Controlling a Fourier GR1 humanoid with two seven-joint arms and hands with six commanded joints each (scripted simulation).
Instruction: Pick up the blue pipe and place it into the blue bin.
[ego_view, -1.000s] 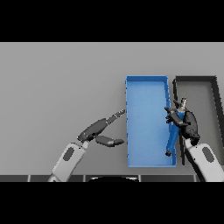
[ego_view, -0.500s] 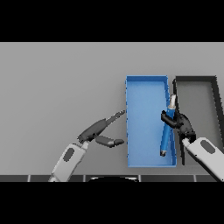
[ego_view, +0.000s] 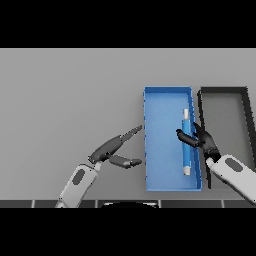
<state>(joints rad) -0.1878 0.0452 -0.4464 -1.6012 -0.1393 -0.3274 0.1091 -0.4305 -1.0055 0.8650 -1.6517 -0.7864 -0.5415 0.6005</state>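
Observation:
The blue pipe (ego_view: 186, 150), with pale ends, lies lengthwise inside the blue bin (ego_view: 167, 90), close to its right wall. My right hand (ego_view: 205, 142) is over that wall, its thumb stretched loosely across the middle of the pipe and its fingers apart from it. Left of the bin, above the table, my left hand (ego_view: 111, 148) is open, with straight fingers pointing toward the bin's left wall.
A black bin (ego_view: 223, 90) stands directly right of the blue bin, almost touching it. My right forearm (ego_view: 235, 177) crosses the black bin's near left corner. Grey table spreads to the left and behind.
The pipe has gone from tilted and held in the right hand to lying flat in the blue bin. The right hand has lowered and its fingers have loosened. The left hand barely moved.

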